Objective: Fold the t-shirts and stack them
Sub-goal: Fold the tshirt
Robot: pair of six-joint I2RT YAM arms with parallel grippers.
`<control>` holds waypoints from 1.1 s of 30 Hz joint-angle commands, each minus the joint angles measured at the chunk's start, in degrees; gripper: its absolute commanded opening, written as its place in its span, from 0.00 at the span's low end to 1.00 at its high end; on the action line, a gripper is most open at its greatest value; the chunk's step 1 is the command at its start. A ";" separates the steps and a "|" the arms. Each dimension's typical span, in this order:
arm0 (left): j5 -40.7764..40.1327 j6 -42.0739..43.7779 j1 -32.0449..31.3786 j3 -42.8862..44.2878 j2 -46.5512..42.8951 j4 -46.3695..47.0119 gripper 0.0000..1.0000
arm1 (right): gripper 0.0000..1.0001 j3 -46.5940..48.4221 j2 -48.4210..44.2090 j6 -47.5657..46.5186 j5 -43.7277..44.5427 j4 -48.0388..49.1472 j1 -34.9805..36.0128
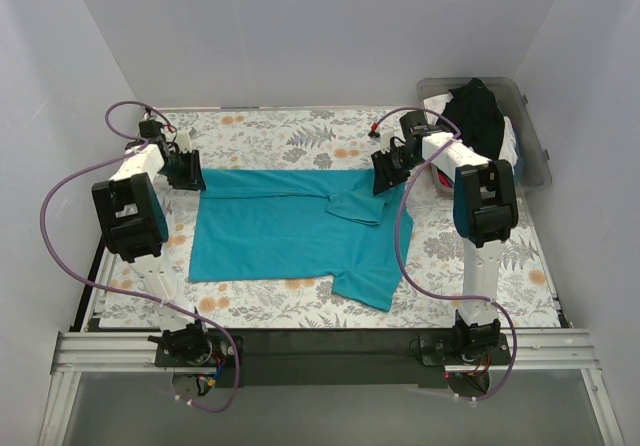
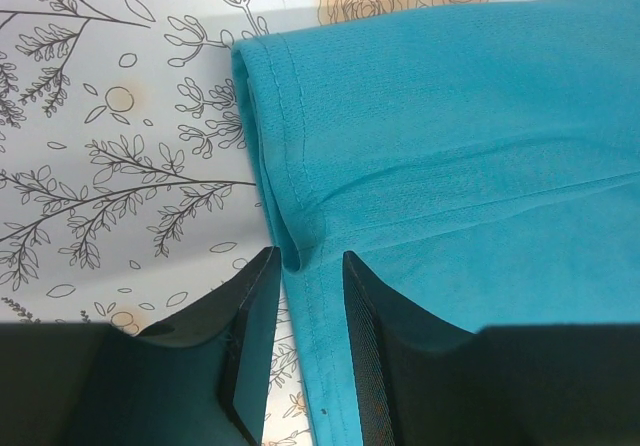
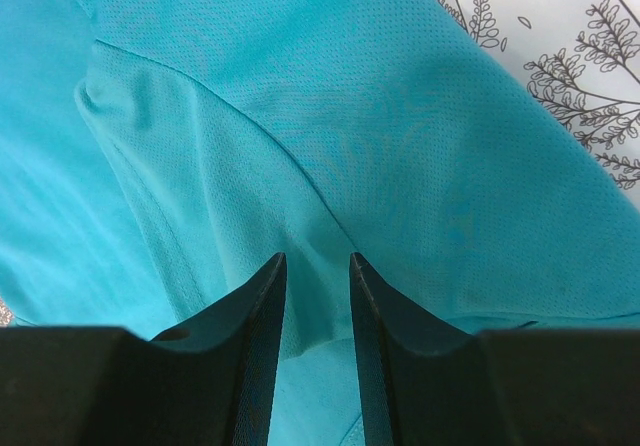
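Observation:
A teal t-shirt (image 1: pixel 270 231) lies spread on the floral tablecloth, with one sleeve folded onto its body near the far right and the other sleeve sticking out at the near right. My left gripper (image 1: pixel 190 171) is at its far left corner. In the left wrist view the jaws (image 2: pixel 310 256) are a little apart astride the folded hem (image 2: pixel 285 166). My right gripper (image 1: pixel 385 176) is at the far right corner, its jaws (image 3: pixel 317 258) a little apart with a ridge of teal cloth (image 3: pixel 300 116) between them. A black t-shirt (image 1: pixel 478 111) hangs over the bin.
A clear plastic bin (image 1: pixel 535 166) stands at the back right, just behind the right arm, with whitish cloth (image 1: pixel 512 141) and some pink cloth (image 1: pixel 440 181) in it. White walls close in the table on three sides. Purple cables loop off both arms.

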 commanded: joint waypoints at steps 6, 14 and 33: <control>2.28 0.63 0.24 2.51 0.93 -1.85 0.30 | 0.38 0.93 -0.55 -0.23 0.25 -0.39 0.35; 3.78 0.28 0.15 3.57 1.73 -2.20 0.25 | 0.38 0.84 -0.29 -0.50 0.78 -0.48 0.26; 4.57 -0.86 0.15 4.45 2.52 -1.68 0.24 | 0.38 0.58 -0.20 -0.58 0.51 -0.48 0.35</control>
